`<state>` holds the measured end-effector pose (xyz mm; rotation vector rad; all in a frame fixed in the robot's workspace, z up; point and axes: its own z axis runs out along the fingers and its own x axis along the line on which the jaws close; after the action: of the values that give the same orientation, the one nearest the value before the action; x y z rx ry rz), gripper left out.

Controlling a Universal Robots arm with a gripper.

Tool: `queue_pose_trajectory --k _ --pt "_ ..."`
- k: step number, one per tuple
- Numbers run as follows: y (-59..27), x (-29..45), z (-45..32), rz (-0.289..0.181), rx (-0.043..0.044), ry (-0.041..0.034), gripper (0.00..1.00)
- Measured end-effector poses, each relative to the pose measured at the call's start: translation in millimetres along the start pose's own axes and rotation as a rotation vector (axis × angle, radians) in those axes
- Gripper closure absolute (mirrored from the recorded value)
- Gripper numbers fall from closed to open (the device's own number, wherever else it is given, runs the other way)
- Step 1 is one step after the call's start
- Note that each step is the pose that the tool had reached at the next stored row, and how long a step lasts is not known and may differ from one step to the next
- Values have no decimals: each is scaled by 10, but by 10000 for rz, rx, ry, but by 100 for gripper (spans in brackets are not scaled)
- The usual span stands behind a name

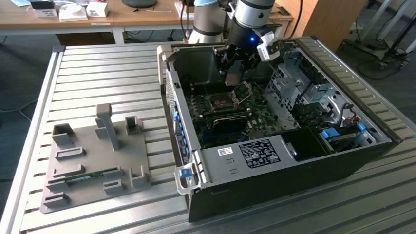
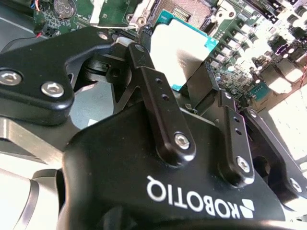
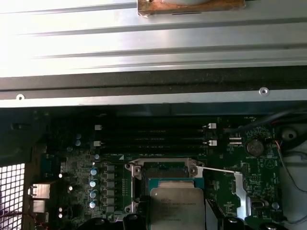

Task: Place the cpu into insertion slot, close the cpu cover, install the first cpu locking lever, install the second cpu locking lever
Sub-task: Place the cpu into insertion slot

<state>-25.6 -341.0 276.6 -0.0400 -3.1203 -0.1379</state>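
Nearest, in the second wrist view: pincer (image 2: 176, 69) pressed onto the cpu (image 2: 182, 48), black fingertips (image 2: 141, 52) against two opposite edges, silver top toward the camera, green rim showing. Step in hand, by judgement: the first, placing the cpu. Held just short of the slot (image 2: 184, 7), apart from it by the look of things; not yet seated. Likewise in the first wrist view: cpu (image 3: 176, 208) overlapping the near half of the slot (image 3: 165, 168), far half bare inside its metal rim.

Cover (image 1: 243, 93) tilted up and open in the exterior view, beside the slot toward that view's right, so no bar to entry. Thin lever (image 3: 220, 170) swung out beside the slot.

Probably called for: squaring the cpu's edges to the slot's rim, keeping it level, lowering gently with no sideways drag, for the sake of the slot's fine contacts; letting go only once flat. Corner marks too small to tell.

Farther out: green board (image 1: 224, 117) lying inside an open black case (image 1: 260, 187), memory slots (image 3: 153, 136) beyond the slot, arm (image 1: 250, 14) above the case's far side. Case resting on a slatted metal desk (image 1: 97, 73). On the exterior view's left, a grey tray (image 1: 91, 146) of holders with a green strip (image 1: 85, 176) in one groove. Beyond, a wooden table (image 1: 130, 19) with white boxes (image 1: 71, 12), dark floor (image 1: 19, 83), cables (image 1: 383, 63) at the exterior view's right.
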Motion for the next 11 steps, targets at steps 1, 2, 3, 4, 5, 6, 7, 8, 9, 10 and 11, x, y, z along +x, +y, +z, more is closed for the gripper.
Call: queue_pose_trajectory --k 1,2,3,4,5,6,7,8,9,10,11 --pt "-1 3 10 0 0 0 46" --pt "-2 6 20 1 0 0 46" --pt "-3 12 31 0 0 -1 46" --pt "-4 17 43 0 0 0 46" --pt "-5 22 52 0 1 0 46" --pt "-6 26 61 0 0 0 46" --pt "-7 28 70 0 2 0 46" --pt "-8 29 80 0 1 0 46" --pt "-9 31 92 0 1 0 46" --pt "-11 34 108 1 1 0 46" --pt "-12 36 122 0 0 0 46"
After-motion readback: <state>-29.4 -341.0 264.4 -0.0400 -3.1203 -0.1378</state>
